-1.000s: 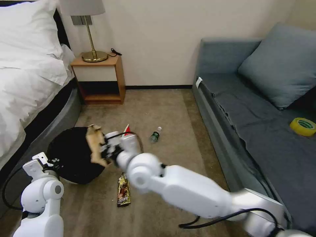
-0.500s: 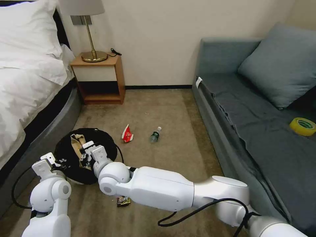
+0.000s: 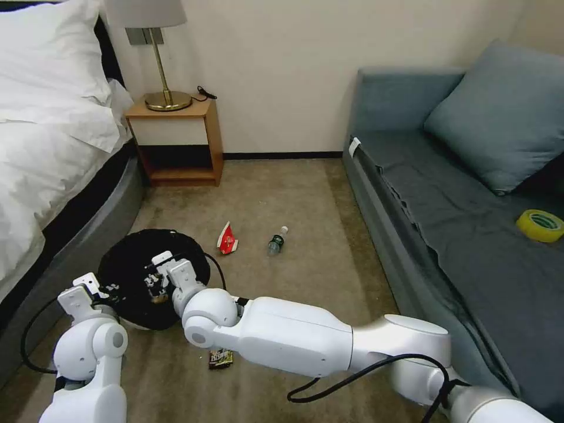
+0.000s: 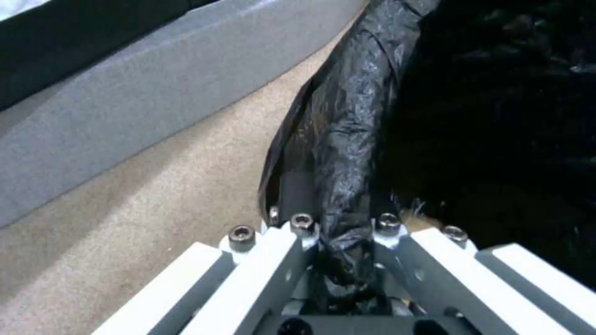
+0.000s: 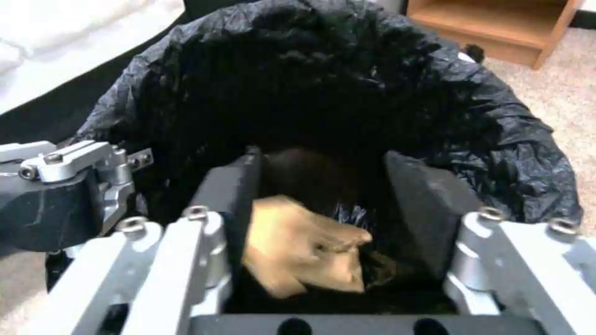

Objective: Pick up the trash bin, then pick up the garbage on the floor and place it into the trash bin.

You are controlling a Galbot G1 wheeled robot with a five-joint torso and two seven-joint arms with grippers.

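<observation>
From the head camera, your right gripper point(image 3: 154, 281) has sunk deeper into the trash bin point(image 3: 126, 264) since half a second ago; snack packet point(image 3: 227, 240), bottle point(image 3: 277, 241) and candy wrapper point(image 3: 221, 358), lettering unreadable, lie right of it. Left wrist: left gripper point(image 4: 344, 232) pinches the bin's rim. Right wrist: spread fingers point(image 5: 231, 193) loosely flank the tan paper wrapper point(image 5: 302, 250).

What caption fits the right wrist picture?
Open right gripper inside the black-lined trash bin, the tan paper wrapper loose between its fingers.
</observation>
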